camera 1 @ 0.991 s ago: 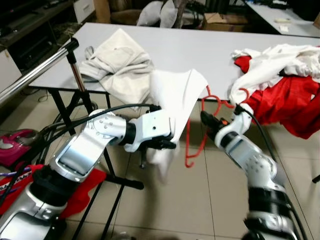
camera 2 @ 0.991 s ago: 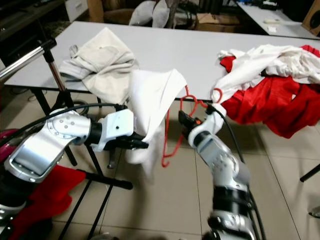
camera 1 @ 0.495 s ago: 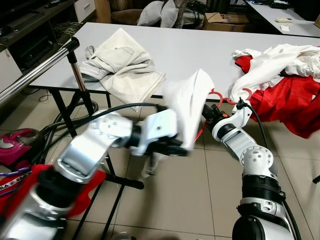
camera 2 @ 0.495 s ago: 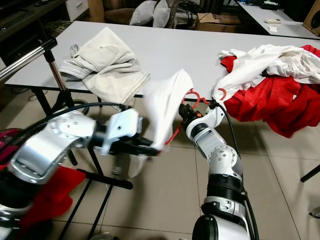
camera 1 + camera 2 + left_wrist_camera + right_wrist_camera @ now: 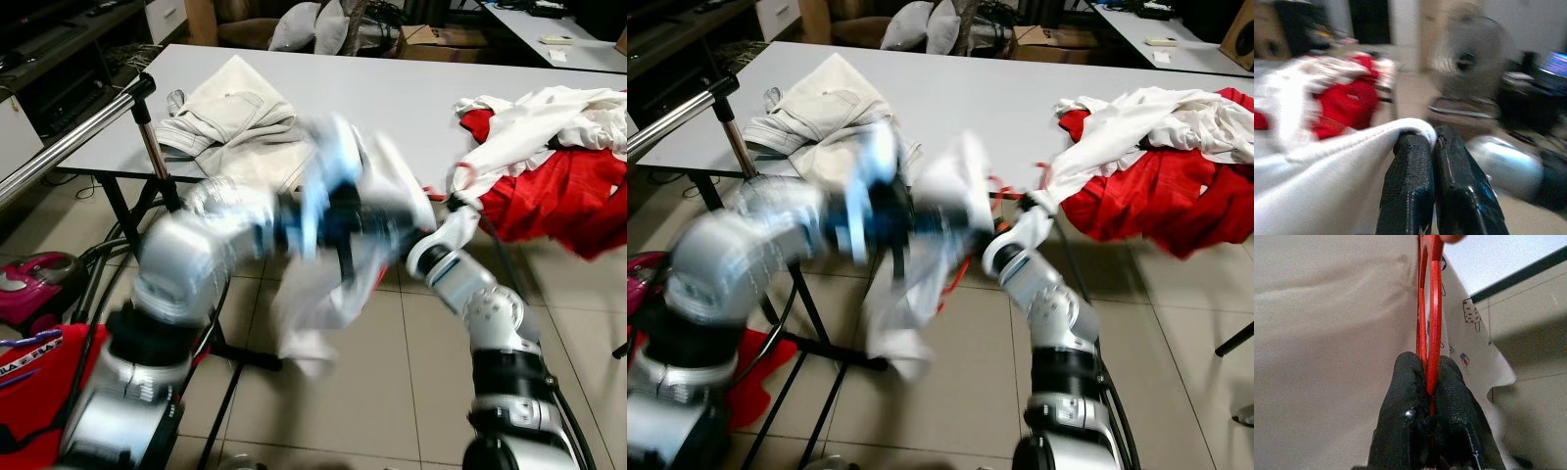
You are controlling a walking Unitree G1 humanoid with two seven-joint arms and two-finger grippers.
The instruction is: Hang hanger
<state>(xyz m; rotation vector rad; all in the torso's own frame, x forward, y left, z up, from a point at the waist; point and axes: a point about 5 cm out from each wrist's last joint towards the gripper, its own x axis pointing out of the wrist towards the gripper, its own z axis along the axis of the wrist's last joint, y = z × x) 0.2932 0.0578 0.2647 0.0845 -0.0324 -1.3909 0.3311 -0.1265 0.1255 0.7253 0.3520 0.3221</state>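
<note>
At the far left a metal garment rail [image 5: 69, 137] slants up beside the white bench [image 5: 411, 93], with a beige garment [image 5: 230, 117] lying on the bench's near corner. The left arm is heavily blurred in the head views. In its wrist view the left tool [image 5: 1432, 147] has its two fingers pressed together over a fold of the white garment [image 5: 1317, 181], which sags below the arm toward the tiled floor [image 5: 392, 392]. To the right, the right tool [image 5: 1429, 382] is clenched on the thin red hanger [image 5: 1431, 308], with the white cloth draped against it. The hanger sits between the two arms, just off the bench edge, with the garment largely covering it. A pile of red and white clothes [image 5: 558, 166] lies on the bench's right end.

The step in hand looks like bringing the garment to the hanger. Next, the garment must be drawn onto the hanger, which calls for a steady grip and the hook kept upright.
</note>
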